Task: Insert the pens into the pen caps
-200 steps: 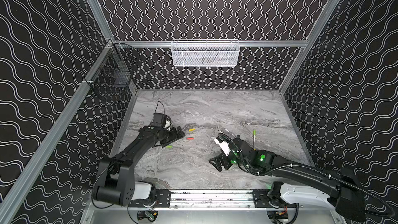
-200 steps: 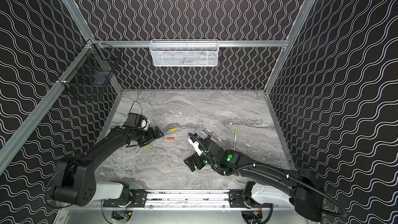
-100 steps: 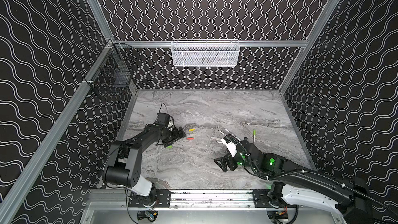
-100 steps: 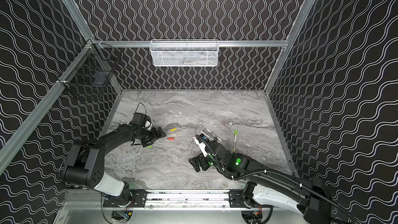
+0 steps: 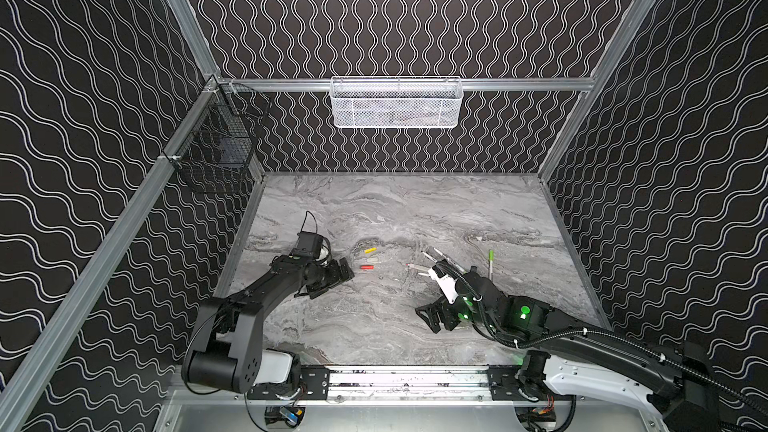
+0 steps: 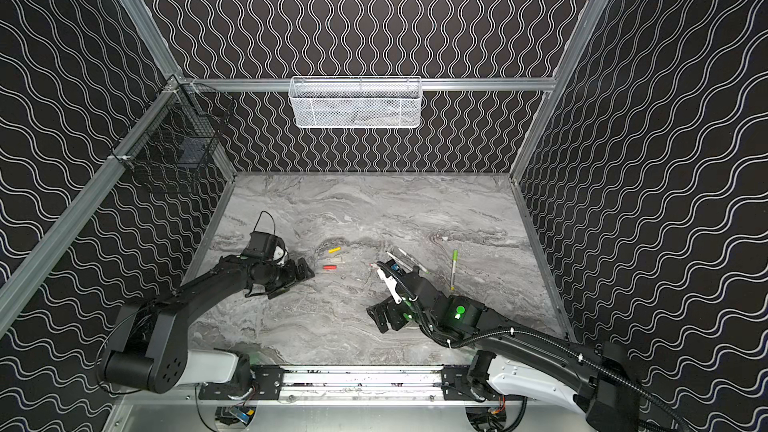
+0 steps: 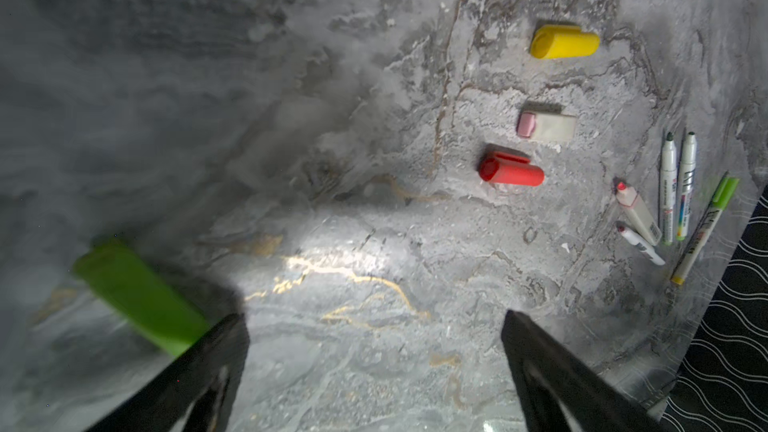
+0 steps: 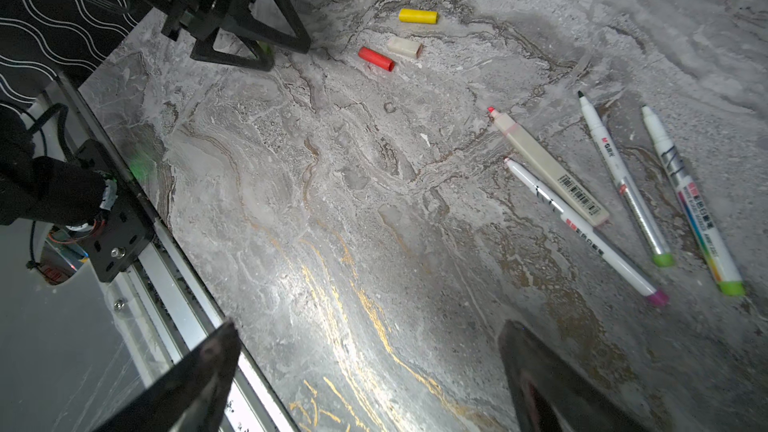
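Note:
Three pen caps lie in a group: yellow (image 5: 369, 250) (image 7: 564, 41), pale grey-white (image 5: 372, 260) (image 7: 546, 125) and red (image 5: 366, 267) (image 7: 510, 169). A green cap (image 7: 141, 297) lies just outside one finger of my left gripper (image 7: 372, 317) (image 5: 332, 284), which is open and empty low over the table. Several uncapped pens (image 8: 582, 226) (image 5: 432, 257) lie fanned to the right of the caps. One pen with a green cap on it (image 5: 490, 263) lies apart, further right. My right gripper (image 8: 370, 326) (image 5: 428, 320) hangs open and empty near the front, short of the pens.
A white mesh basket (image 5: 395, 103) hangs on the back wall and a black wire basket (image 5: 216, 147) on the left wall. A metal rail (image 5: 407, 378) runs along the front edge. Patterned walls close in the marble table (image 5: 415, 209) on three sides.
My left arm has folded back toward the front and its gripper now sits lower, covering the green cap in the top views. The right gripper has shifted slightly. Both stay open.

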